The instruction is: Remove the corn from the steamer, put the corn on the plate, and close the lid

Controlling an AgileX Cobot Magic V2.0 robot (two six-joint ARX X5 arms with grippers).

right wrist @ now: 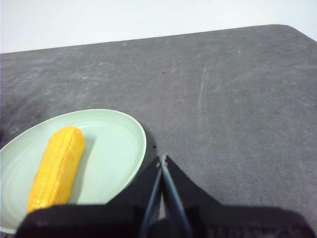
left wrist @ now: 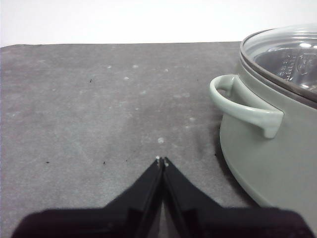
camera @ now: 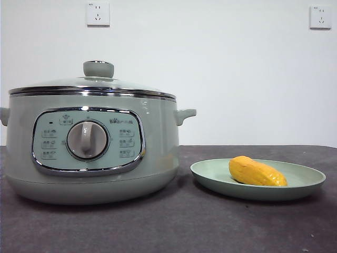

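Both my tools are pressed together and empty, the left tool [left wrist: 161, 161] low over the bench [left wrist: 99, 109] beside the steamer [camera: 89, 153], the right tool [right wrist: 162, 159] by the plate [camera: 305, 182]. At lower right of the front view the corn [camera: 256, 172] lies on the plate, and the lid [camera: 92, 84] sits on the steamer at left, so I judge the job done and my arms parked clear.

Dark grey tabletop [camera: 210, 221] carrying a steamer and a plate.

The tabletop is matte and charcoal-coloured, marked with pale specks and faint scuffs, one corner rounded in the right wrist view. The steamer [camera: 89, 153], sage-green with a chrome rim, stands directly on it toward one side in the front view. Just beside it, not touching, the shallow pale green plate [camera: 295, 187] rests flat on the same surface, near the table's front.
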